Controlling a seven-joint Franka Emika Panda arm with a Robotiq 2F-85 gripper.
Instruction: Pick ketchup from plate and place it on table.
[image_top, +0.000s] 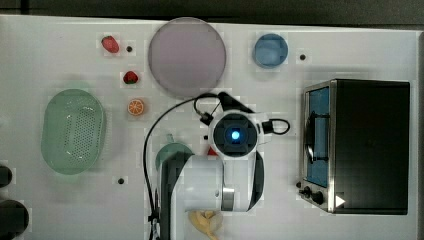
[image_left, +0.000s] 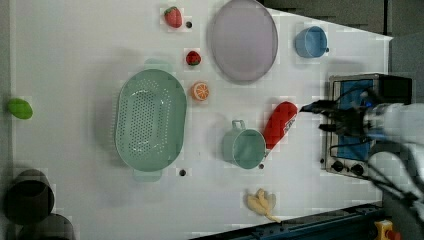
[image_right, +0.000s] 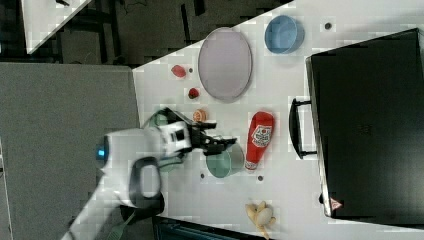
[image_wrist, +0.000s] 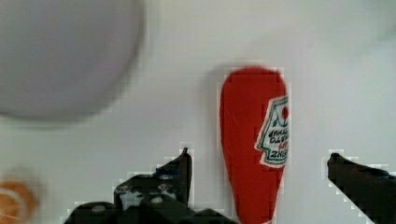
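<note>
You see plate (image_left: 243, 40) bare | ketchup (image_left: 280, 124) lying on table (image_left: 75, 50), at mug's (image_left: 247, 148) 2 o'clock in the left view | gripper (image_wrist: 259, 161) spread wide, holding nothing

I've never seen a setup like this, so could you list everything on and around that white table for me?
table: one, white with dark dots, under everything.
plate: one, pale lilac, bare, at the far edge.
ketchup: one, red bottle, lying on the table between mug and oven.
mug: one, pale green, beside the ketchup.
basket: one, green, perforated.
bowl: one, blue, beside the plate.
strawberries: two, red, beside the plate.
orange slice: one, between basket and plate.
bananas: one bunch, yellow, near edge.
green fruit: one, at the left view's left.
oven: one, black and silver.
claw: one, black, open, above the ketchup.
</note>
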